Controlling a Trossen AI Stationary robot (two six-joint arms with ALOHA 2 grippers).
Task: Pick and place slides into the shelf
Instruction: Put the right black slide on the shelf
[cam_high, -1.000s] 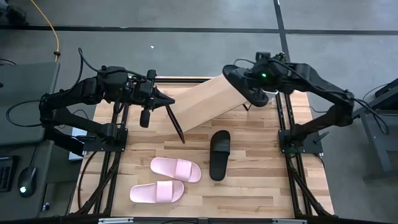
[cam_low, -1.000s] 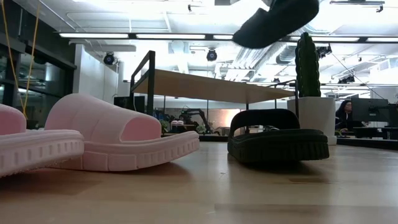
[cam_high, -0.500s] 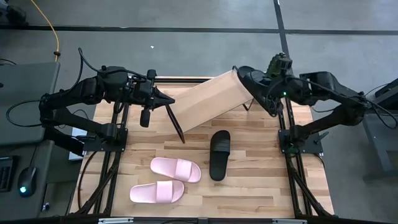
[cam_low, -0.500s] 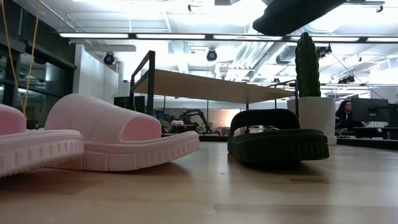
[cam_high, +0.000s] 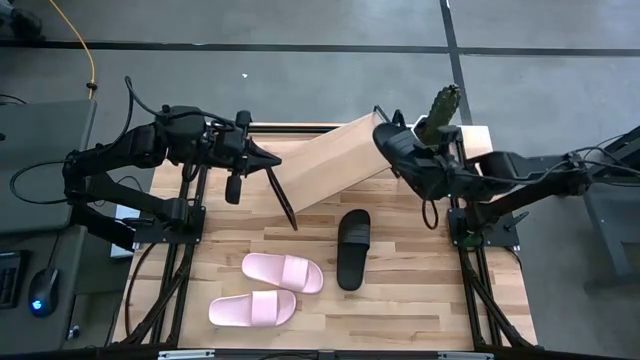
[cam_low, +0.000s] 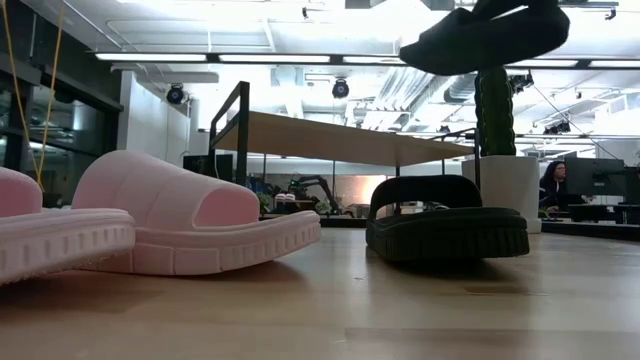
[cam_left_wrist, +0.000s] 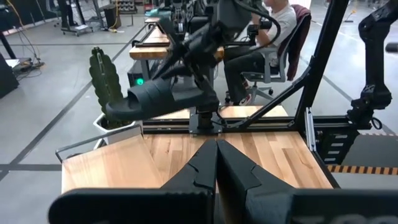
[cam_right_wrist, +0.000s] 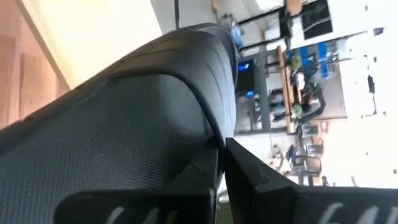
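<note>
Slides are the objects being moved, and one black slide (cam_high: 412, 160) is clamped in the right gripper (cam_high: 440, 170), whose jaws are pinched together on the edge of its strap. It is held in the air just beside the far right end of the shelf (cam_high: 335, 160), close to the cactus (cam_high: 443, 103); in the low view it hangs (cam_low: 485, 38) above the plank. The left gripper (cam_high: 268, 162) is kept with its fingers pressed together on nothing, near the shelf's left end.

Three more slides are left lying on the table (cam_high: 400, 290): a second black slide (cam_high: 352, 248) near the middle, and two pink slides (cam_high: 283, 272) (cam_high: 253, 309) side by side toward the near left.

By their look, the slides are judged light and foam-like, with a thick ribbed sole that should flex a little and not break. The matte surface is unlikely to slip. The strap's edge is judged the best place to be gripped, since thin fingers can be closed across it; a hold on the sole's rim would be wider and less sure.
</note>
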